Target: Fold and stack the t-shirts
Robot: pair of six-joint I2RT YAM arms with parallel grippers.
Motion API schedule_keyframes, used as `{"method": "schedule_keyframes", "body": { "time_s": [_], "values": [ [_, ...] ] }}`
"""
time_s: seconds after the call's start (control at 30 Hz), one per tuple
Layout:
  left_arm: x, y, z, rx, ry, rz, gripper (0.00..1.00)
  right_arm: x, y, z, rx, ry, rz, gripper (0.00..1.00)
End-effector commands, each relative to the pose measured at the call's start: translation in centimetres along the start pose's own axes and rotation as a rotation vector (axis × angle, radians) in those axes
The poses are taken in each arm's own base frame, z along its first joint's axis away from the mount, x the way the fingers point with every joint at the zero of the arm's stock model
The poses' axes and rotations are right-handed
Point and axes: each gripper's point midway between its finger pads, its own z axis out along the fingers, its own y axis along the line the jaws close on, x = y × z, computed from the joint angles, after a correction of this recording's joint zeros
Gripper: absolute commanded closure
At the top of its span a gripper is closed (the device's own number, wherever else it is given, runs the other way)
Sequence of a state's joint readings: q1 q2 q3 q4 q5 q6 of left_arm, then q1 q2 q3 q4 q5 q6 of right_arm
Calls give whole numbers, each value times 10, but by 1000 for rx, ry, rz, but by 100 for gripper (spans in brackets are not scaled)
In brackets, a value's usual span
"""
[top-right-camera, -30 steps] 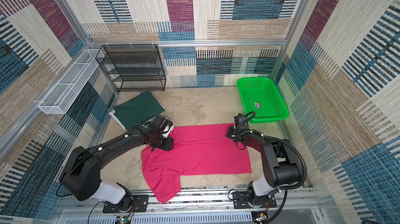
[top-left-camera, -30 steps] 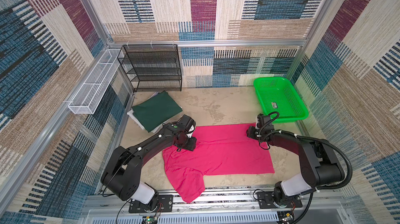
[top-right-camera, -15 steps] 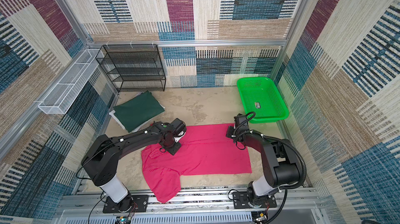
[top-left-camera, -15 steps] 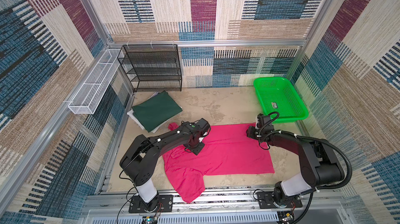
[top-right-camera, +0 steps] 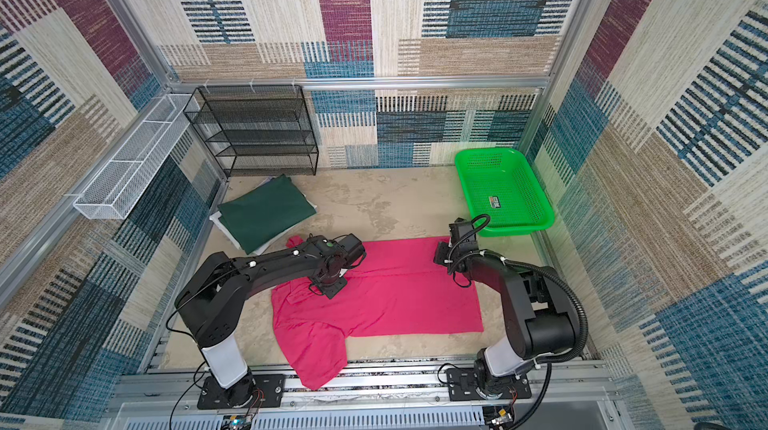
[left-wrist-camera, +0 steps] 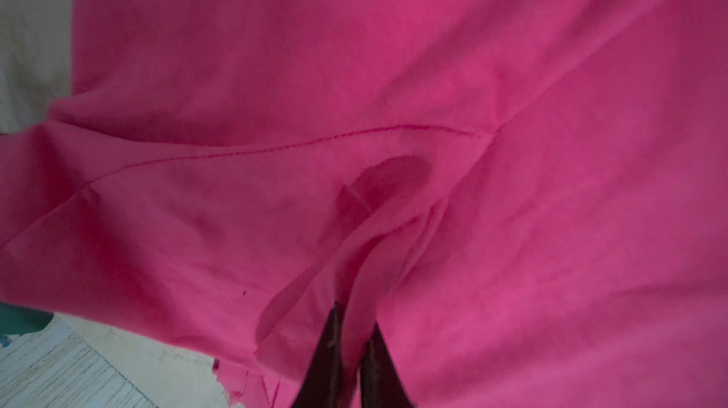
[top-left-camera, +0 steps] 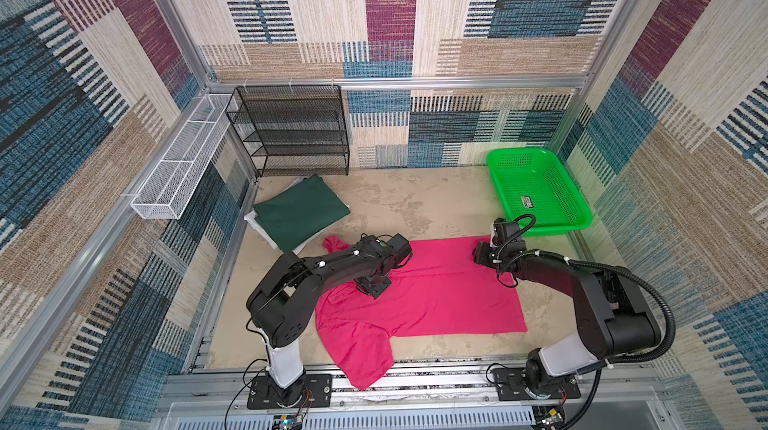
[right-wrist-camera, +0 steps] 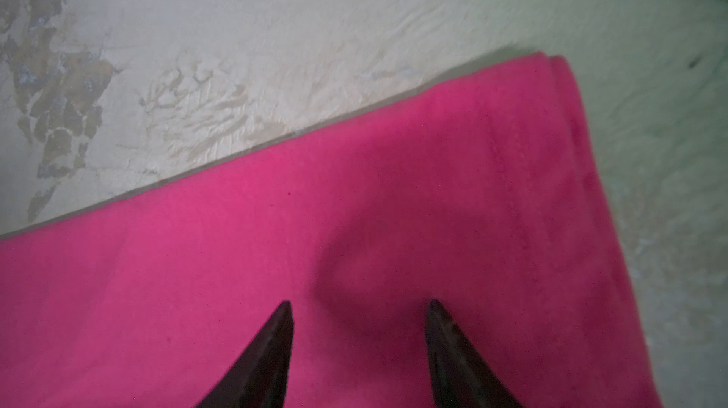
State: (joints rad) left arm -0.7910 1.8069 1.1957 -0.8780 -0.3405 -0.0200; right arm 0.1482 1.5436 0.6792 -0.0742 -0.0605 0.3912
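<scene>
Pink t-shirt (top-left-camera: 436, 295) lies spread on the table (top-left-camera: 415, 199) between both arms. The left gripper (left-wrist-camera: 354, 319) has its jaws together on a pinch of cloth beside a stitched seam; we should lift it slowly. The right gripper (right-wrist-camera: 360, 303), jaws apart, stands over the shirt's corner and should pin it.

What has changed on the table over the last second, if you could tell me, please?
The left tool slid rightward along the pink t-shirt, toward its middle, and closed on a raised fold of the cloth. The right tool stayed open over the shirt's far right corner. The dark green t-shirt and green basket did not move.
</scene>
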Motion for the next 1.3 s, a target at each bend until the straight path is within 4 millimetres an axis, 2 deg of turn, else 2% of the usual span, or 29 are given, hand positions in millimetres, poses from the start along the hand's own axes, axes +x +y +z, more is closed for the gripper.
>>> {"method": "schedule_keyframes", "body": {
  "time_s": [0.0, 0.07, 0.3, 0.4, 0.53, 0.6, 0.63, 0.7, 0.73, 0.8, 0.87, 0.93, 1.1, 1.2, 1.27],
  "values": [
    [4, -1, -11, -10, 11, 8, 94, 9, -1, 2, -1, 38, 5, 44],
    [7, -6, -15, -4, 21, 4, 100, 10, -1, 3, -3, 40, 7, 44],
    [16, -29, -29, 56, 61, -69, 100, 14, 0, 9, -13, 54, 9, 44],
    [19, -33, -32, 66, 74, -110, 100, 17, -1, 11, -15, 62, 10, 45],
    [16, -38, -34, 85, 61, -142, 100, 18, -1, 12, -17, 67, 12, 45],
    [11, -47, -37, 144, 37, -144, 99, 19, -1, 12, -16, 69, 16, 44],
    [8, -54, -39, 192, 17, -141, 90, 19, -2, 12, -13, 70, 18, 45],
    [0, -70, -49, 307, -44, -114, 65, 20, -3, 12, -4, 77, 24, 45],
    [-3, -72, -54, 330, -76, -108, 56, 20, -4, 12, 3, 81, 26, 45],
    [-10, -67, -66, 357, -164, -96, 49, 20, -6, 9, 20, 83, 30, 45],
    [-16, -47, -74, 348, -232, -145, 46, 19, -8, 6, 33, 77, 31, 45],
    [-24, -11, -74, 336, -279, -284, 45, 19, -10, 2, 43, 71, 35, 45],
    [-28, 96, -44, 264, -312, -675, 45, 22, -12, 1, 49, 79, 37, 45],
    [-28, 138, -26, 237, -319, -826, 47, 24, -13, 2, 53, 89, 38, 44],
    [-26, 156, -15, 225, -311, -896, 47, 26, -14, 1, 58, 96, 38, 44]
  ]
}}
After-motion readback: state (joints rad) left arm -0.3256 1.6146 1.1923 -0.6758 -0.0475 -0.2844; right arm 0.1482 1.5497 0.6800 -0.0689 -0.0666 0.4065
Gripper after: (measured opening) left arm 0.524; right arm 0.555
